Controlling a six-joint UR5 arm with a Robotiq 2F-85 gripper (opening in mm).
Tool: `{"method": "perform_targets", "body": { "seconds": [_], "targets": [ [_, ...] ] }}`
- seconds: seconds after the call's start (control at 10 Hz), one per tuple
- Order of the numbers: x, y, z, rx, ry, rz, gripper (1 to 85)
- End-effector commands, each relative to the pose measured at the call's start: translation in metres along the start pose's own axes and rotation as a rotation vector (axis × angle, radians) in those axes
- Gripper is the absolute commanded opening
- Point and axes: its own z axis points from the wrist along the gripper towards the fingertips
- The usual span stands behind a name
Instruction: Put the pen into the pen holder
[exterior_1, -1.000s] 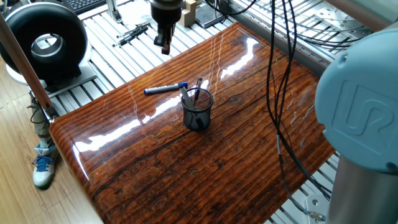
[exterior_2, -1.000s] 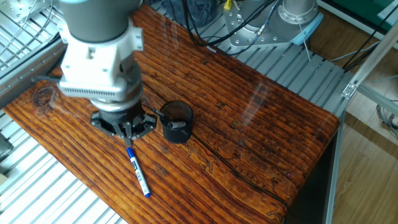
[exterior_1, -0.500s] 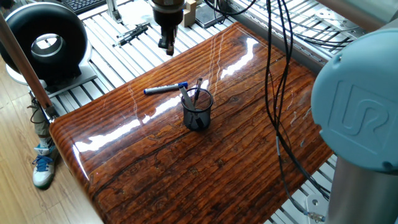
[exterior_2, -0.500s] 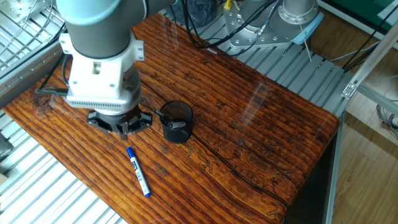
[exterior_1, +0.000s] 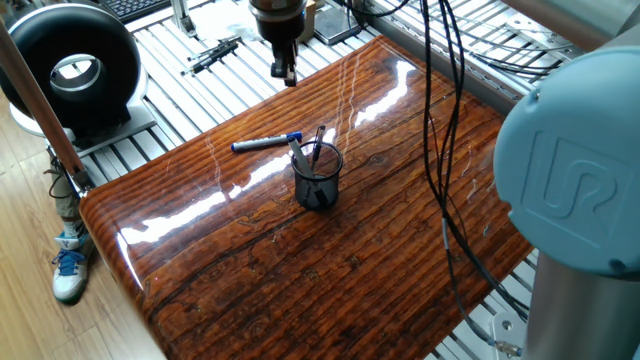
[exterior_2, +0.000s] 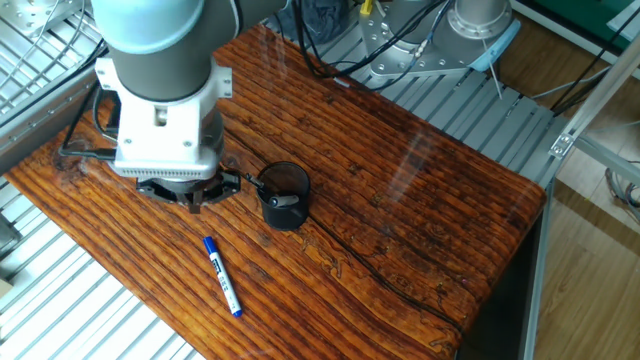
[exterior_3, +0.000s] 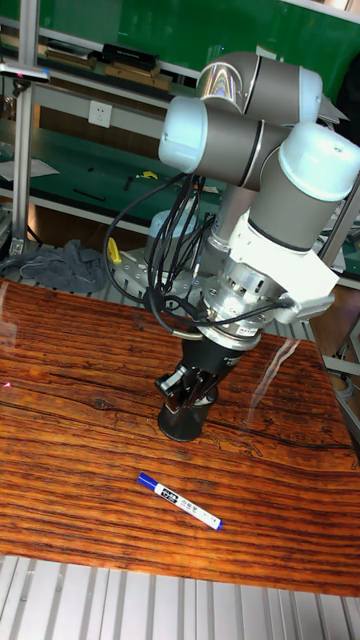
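Note:
The pen (exterior_1: 266, 143) lies flat on the wooden table (exterior_1: 330, 280), its blue cap end towards the pen holder (exterior_1: 318, 176). It also shows as the pen (exterior_2: 222, 277) and the pen (exterior_3: 180, 500). The black mesh pen holder (exterior_2: 283, 195) stands upright with dark pens in it, just beside the pen, and appears as the pen holder (exterior_3: 184, 420) in the tall view. My gripper (exterior_1: 288, 76) hangs above the table, close to the pen. The gripper (exterior_2: 195, 203) sits under the wrist; its fingers look shut with nothing between them. The gripper (exterior_3: 188, 388) overlaps the holder.
A black round device (exterior_1: 70, 65) and a black jointed tool (exterior_1: 212, 53) sit on the slatted metal bench beyond the table. Cables (exterior_1: 440, 120) hang over the table's right half. The arm's big grey joint (exterior_1: 575, 180) fills the right foreground.
The gripper has drifted away from above the pen's cap end. The pen and holder have not moved.

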Motion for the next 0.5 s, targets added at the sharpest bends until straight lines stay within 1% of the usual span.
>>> {"method": "perform_targets", "body": {
  "seconds": [0.0, 0.1, 0.2, 0.4],
  "targets": [
    [-0.017, 0.007, 0.001, -0.031, -0.057, -0.079, 4.3],
    [-0.028, 0.009, 0.004, -0.049, -0.082, -0.099, 5.0],
    [-0.036, 0.008, 0.009, -0.054, -0.087, -0.116, 6.7],
    [-0.046, 0.006, 0.021, -0.051, -0.08, -0.127, 9.7]
  ]
}}
